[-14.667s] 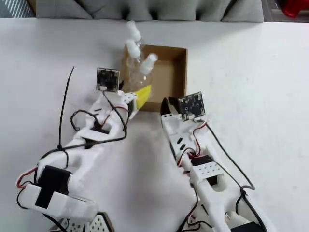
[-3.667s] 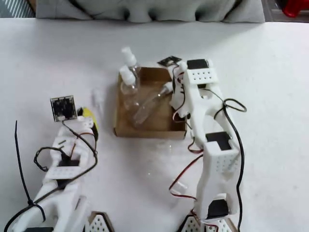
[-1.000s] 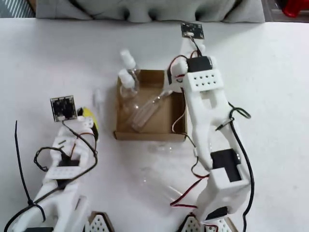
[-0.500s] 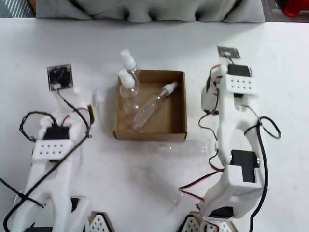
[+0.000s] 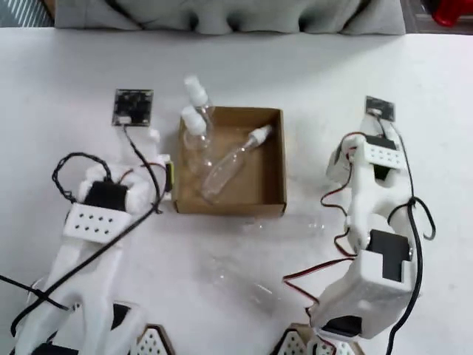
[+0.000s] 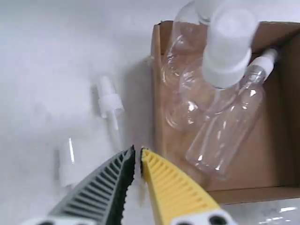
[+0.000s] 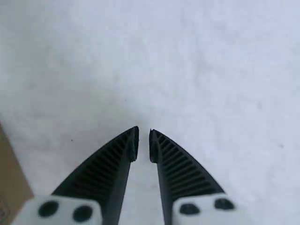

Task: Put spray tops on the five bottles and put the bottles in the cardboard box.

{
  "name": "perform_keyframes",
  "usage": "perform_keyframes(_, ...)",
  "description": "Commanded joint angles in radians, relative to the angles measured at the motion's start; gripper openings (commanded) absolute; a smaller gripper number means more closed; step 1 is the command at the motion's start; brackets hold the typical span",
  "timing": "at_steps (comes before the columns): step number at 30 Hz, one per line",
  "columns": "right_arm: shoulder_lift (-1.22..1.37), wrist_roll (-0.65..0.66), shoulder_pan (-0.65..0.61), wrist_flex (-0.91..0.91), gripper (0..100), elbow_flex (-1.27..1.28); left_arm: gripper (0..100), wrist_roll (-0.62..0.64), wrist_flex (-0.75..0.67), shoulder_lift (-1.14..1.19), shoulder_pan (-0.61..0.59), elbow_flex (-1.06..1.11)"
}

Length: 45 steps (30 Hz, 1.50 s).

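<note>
The cardboard box (image 5: 275,159) sits mid-table. Inside it, two clear bottles with white spray tops (image 5: 194,118) stand against its left wall, and a third capped bottle (image 5: 230,161) lies diagonally. Two uncapped clear bottles lie on the table in front of the box, one just before its front wall (image 5: 284,224) and one nearer me (image 5: 240,275). A loose spray top (image 6: 109,99) lies on the table outside the box's left wall. My left gripper (image 6: 138,154) hangs shut and empty just short of it. My right gripper (image 7: 143,140) is shut over bare table, right of the box.
A second loose spray top lies near the first. The box's corner (image 7: 7,187) shows beside the right gripper. Grey cushions (image 5: 222,18) line the table's far edge. Both arms' cables trail over the near table.
The right arm has pulled back from over the box to its right side. The left arm has swung forward to the box's left wall, over the loose spray top.
</note>
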Motion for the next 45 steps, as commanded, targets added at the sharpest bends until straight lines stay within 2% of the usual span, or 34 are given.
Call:
perform_keyframes(1, -0.007, -0.005, 0.008, -0.051, 1.8, -0.006, 3, 0.005, 0.0, -0.044, 0.073, -0.066)
perform_keyframes(11, 0.05, -0.005, 0.007, -0.044, 1.6, -0.058, 3, 0.009, 0.003, -0.036, 0.085, -0.057)
perform_keyframes(18, 0.058, -0.006, 0.007, -0.024, 1.6, -0.078, 20, 0.011, -0.038, -0.036, 0.077, 0.028)
perform_keyframes(23, 0.059, -0.006, 0.007, -0.024, 1.6, -0.078, 16, 0.011, -0.153, -0.035, 0.058, 0.115)
perform_keyframes(28, 0.059, -0.006, 0.007, -0.024, 1.6, -0.078, 17, 0.005, -0.157, -0.033, 0.018, 0.124)
perform_keyframes(37, 0.059, -0.005, 0.007, -0.024, 1.6, -0.077, 17, 0.003, -0.157, 0.174, 0.019, 0.044)
perform_keyframes(45, 0.059, -0.005, 0.007, -0.024, 1.6, -0.077, 16, 0.009, -0.163, 0.199, 0.022, 0.046)
